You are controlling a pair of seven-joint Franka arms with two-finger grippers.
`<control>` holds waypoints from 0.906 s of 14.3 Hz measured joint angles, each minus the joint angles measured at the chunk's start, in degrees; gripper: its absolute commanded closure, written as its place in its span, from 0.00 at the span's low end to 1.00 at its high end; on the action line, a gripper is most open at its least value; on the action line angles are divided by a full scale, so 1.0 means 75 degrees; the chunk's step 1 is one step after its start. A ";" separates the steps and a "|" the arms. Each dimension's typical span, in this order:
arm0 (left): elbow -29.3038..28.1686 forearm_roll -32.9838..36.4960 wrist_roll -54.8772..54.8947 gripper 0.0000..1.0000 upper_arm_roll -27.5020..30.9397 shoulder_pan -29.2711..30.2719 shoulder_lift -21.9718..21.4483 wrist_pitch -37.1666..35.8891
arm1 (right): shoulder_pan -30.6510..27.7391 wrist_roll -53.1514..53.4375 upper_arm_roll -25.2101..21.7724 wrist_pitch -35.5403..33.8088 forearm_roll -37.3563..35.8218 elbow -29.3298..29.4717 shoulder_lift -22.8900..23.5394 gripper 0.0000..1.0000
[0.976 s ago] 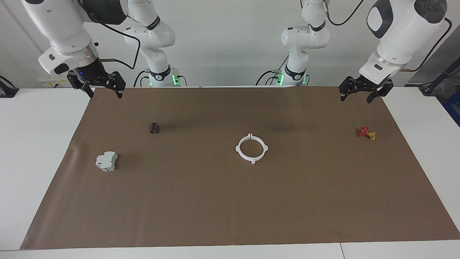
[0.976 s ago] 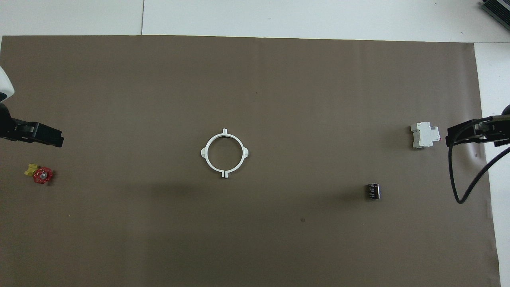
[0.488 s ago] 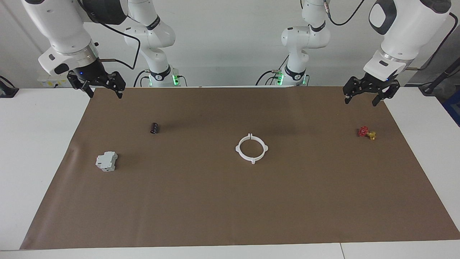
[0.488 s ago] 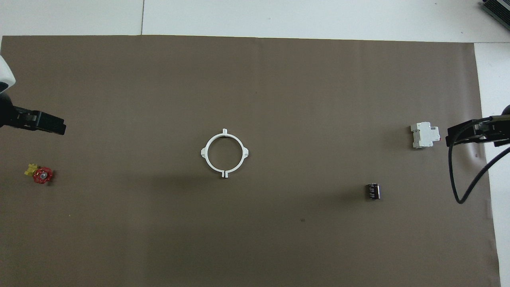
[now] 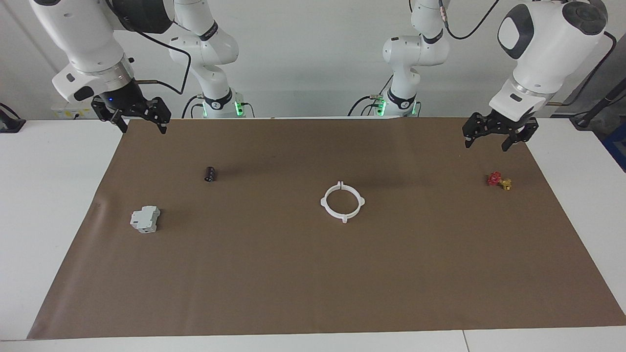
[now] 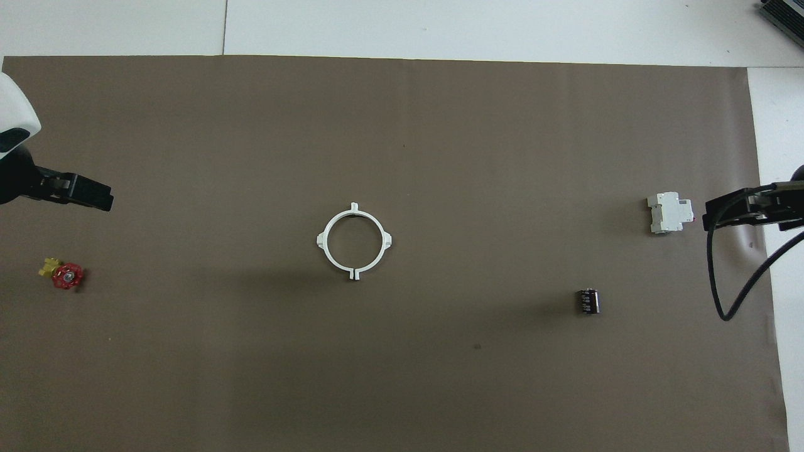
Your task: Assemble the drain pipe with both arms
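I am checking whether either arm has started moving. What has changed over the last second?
The left gripper, open and empty, has drifted a little toward the table's middle, above the mat's left end. The right gripper, also open, has not moved. The drain pipe, joined as one ring, stayed put, untouched, as did the valve, block and black cylinder.

The 2 arms are held raised at their own ends of the table. The left gripper is hung in the air, fingers spread wide and pointed down, nothing held. The right gripper is likewise kept aloft, fingers parted and empty
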 measured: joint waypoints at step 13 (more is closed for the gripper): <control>0.0021 -0.0010 -0.0431 0.00 -0.0594 -0.0002 -0.0048 0.0061 | 0.0000 0.0000 0.0000 0.0000 0.0000 0.0000 0.0000 0.00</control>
